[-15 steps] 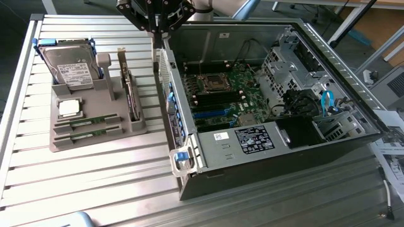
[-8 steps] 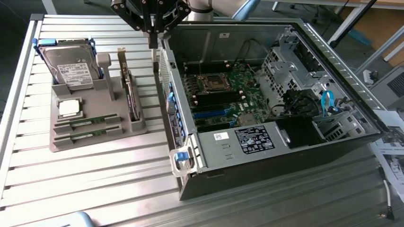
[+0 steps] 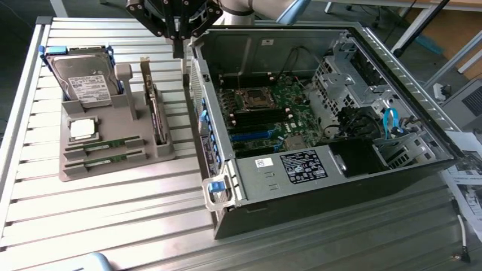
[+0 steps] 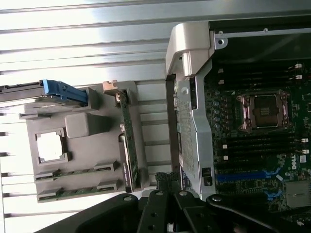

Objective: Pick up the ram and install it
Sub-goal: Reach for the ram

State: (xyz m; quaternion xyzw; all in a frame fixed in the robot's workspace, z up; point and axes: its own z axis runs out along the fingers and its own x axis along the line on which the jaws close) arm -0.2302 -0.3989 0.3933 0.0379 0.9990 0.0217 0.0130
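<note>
Nearest on the gray holder, at the exterior view's left, two ram sticks stand on edge in their slots, one just behind the other, with nothing touching them. Beyond them sits the square processor, then the hard drive propped at the far end. An expansion card stands on edge along the holder's right side. The open computer case lies to the right. Farthest, the gripper hangs over the gap between holder and case, fingers closed, apparently on nothing.
</note>
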